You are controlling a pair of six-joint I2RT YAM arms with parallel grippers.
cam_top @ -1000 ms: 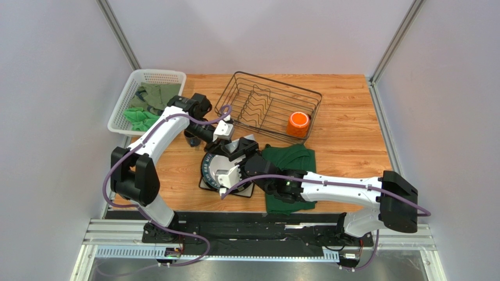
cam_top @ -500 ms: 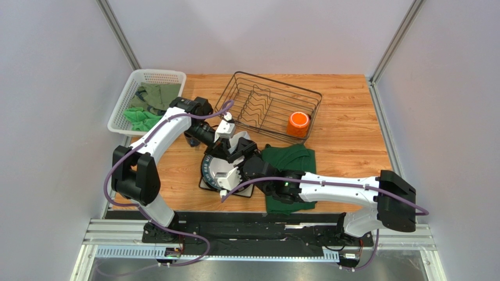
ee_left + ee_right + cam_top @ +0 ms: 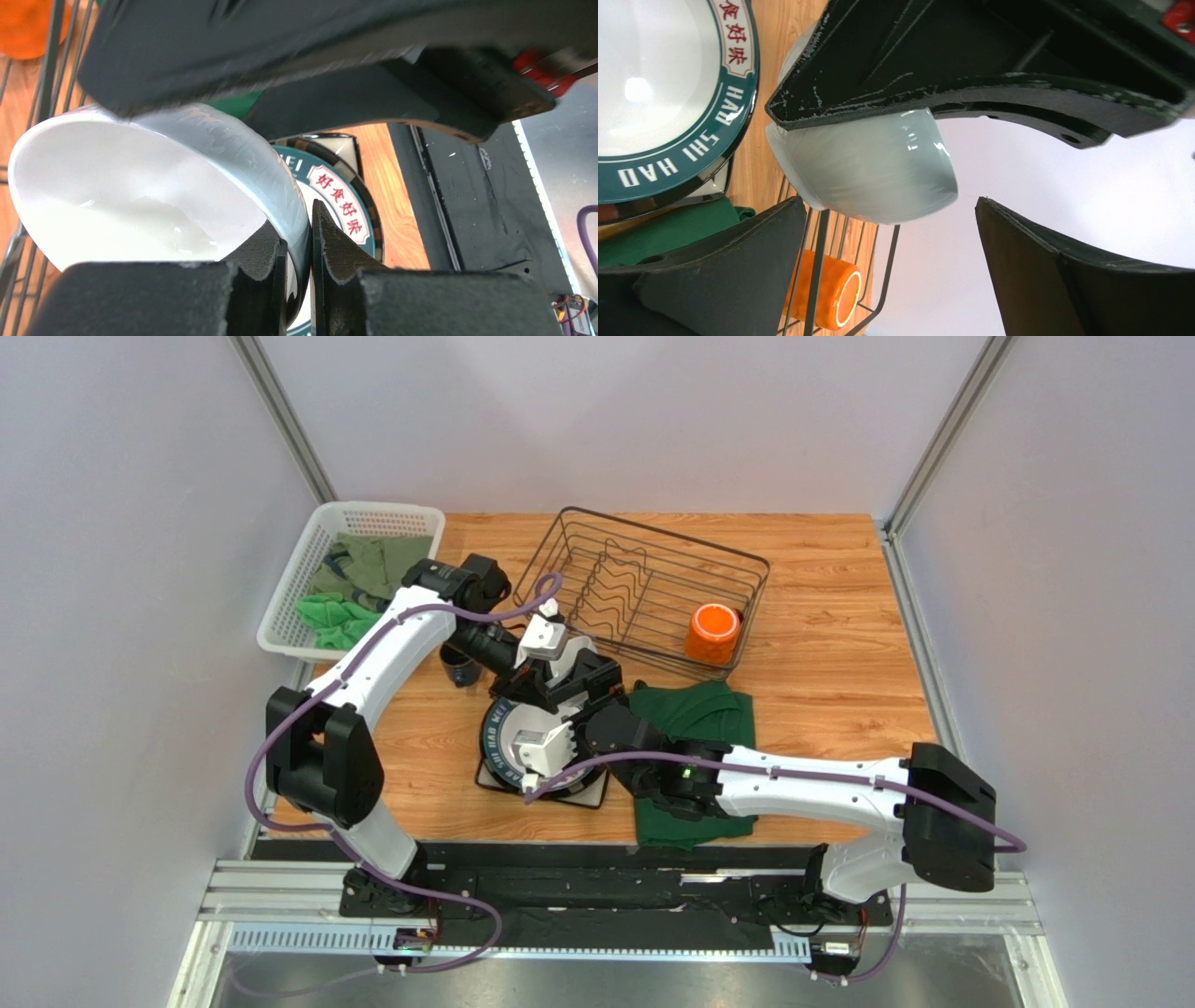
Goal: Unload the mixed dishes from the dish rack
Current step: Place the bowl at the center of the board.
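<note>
The white bowl (image 3: 140, 189) hangs well above the table, and my left gripper (image 3: 300, 245) is shut on its rim, one finger inside and one outside. My right gripper (image 3: 892, 259) stands open around the bowl (image 3: 864, 168), with its fingers apart from the bowl's wall. In the top view both grippers meet in front of the dish rack (image 3: 645, 581), left (image 3: 554, 665) and right (image 3: 568, 703), and they hide most of the bowl. Under them a round dark-rimmed plate (image 3: 498, 735) lies on the table. An orange mug (image 3: 713, 630) stands in the rack. A dark blue mug (image 3: 456, 668) stands by the left arm.
A dark green cloth (image 3: 694, 721) lies right of the plate, partly under the right arm. A white perforated basket (image 3: 358, 574) with green cloths sits at the back left. Grey walls close off the left, right and back of the table.
My left gripper shut on the bowl's rim. My right gripper then opened and let go of the bowl.
</note>
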